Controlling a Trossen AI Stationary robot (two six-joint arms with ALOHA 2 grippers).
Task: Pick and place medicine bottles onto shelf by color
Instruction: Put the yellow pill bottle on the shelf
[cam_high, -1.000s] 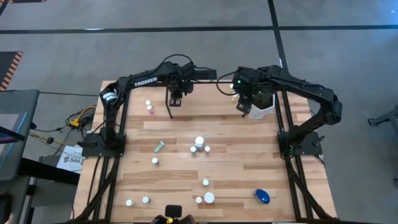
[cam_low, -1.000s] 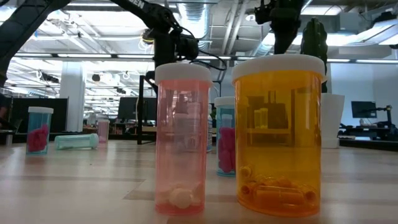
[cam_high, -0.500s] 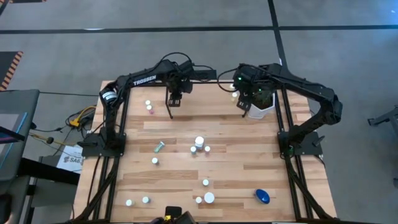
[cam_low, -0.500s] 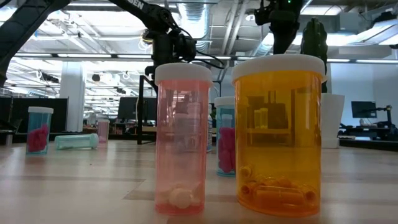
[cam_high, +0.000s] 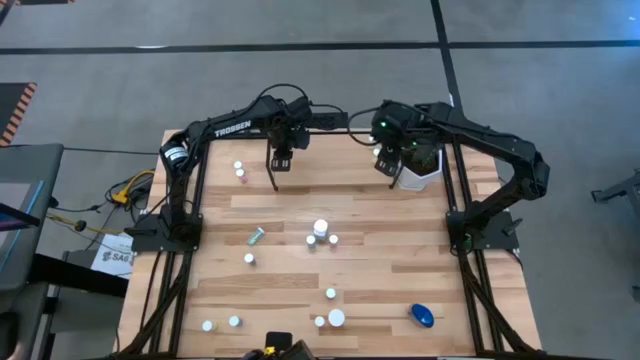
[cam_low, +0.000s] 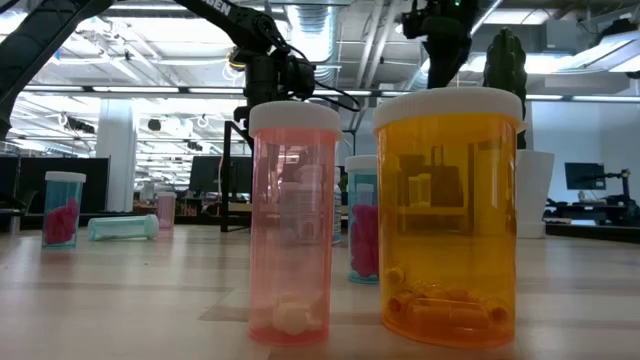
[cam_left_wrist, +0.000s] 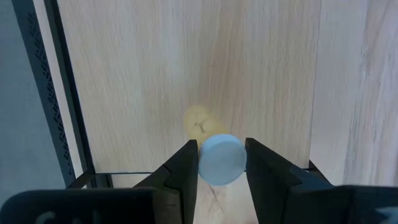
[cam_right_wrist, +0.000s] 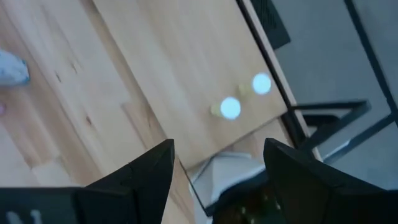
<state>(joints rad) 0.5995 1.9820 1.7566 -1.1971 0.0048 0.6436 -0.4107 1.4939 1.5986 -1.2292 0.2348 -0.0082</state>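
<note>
left gripper (cam_left_wrist: 221, 163): fingers clamped on a yellow bottle (cam_left_wrist: 214, 149), its white cap sitting between the fingertips, body pointing away from them over the shelf (cam_left_wrist: 186, 62) board.
right gripper (cam_right_wrist: 214, 171): fingers wide apart, nothing between them; hangs near the plant pot (cam_high: 418, 172); two yellow white-capped bottles (cam_right_wrist: 231, 108) stand on the shelf board just beyond the fingertips.
handling: bottles look light, rigid plastic, smooth and round, so likely to roll or slip. Judged best grip is across the body just under the cap, fingers square to it.
count on shelf: two seen past the right fingers.
count on table (cam_high: 290, 290): roughly eleven small white-capped bottles, one of them the teal bottle (cam_high: 257, 236) lying flat, plus one blue oval object; exact number uncertain.
nearest low camera: one pink bottle (cam_low: 293, 222), one orange bottle (cam_low: 450, 215).
</note>
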